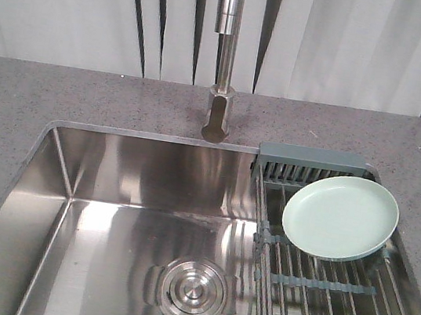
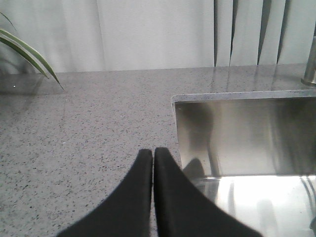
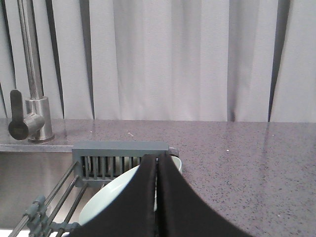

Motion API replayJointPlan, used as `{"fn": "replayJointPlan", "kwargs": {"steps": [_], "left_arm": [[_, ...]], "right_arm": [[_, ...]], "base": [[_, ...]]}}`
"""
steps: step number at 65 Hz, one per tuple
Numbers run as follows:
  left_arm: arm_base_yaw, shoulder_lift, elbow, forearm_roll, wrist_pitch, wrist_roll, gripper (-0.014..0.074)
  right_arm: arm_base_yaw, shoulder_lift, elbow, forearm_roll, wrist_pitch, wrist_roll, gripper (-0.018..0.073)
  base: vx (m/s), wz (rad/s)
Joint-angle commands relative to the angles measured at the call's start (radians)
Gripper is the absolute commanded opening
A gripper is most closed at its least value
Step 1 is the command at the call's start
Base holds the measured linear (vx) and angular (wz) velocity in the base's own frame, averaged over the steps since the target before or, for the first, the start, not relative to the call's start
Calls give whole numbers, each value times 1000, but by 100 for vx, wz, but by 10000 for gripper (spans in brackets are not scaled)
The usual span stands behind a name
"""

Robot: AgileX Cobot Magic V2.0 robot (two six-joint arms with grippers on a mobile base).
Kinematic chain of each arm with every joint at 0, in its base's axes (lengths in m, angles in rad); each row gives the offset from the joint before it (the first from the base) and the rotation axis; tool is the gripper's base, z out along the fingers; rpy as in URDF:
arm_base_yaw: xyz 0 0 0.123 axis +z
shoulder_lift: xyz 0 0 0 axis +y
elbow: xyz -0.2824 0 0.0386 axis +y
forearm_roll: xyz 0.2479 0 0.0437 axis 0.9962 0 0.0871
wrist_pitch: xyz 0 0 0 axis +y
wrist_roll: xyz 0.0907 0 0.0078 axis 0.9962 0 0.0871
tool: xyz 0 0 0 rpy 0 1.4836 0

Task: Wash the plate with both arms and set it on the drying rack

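— Where do we find the plate [image 1: 340, 216]?

— On the drying rack [image 1: 318, 284], toward two o'clock from the round drain [image 1: 192, 289]; it lies face up on the rods at the right end of the sink [image 1: 137, 170], with the tap [image 1: 225, 57] at twelve.

— And our pincers?

— The left gripper [image 2: 153, 154] has its fingers pressed together over the counter [image 2: 84, 128], holding nothing; the right gripper [image 3: 157, 160] is likewise closed and empty, with the plate just behind it.

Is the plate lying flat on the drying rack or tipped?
Tipped: the plate rests on the drying rack rods, far edge raised against the grey-blue end bar.
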Motion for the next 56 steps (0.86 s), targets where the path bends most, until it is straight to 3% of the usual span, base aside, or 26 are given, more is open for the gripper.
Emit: {"fn": "replayJointPlan", "kwargs": {"steps": [1,56], "left_arm": [[1,-15,22,-10,-68,-1,-6],[1,-15,22,-10,-68,-1,-6]], "right_arm": [[-7,13,3,0,-69,-6,-7],[-7,13,3,1,-67,-6,-7]], "base": [[0,0],[0,0]]}}
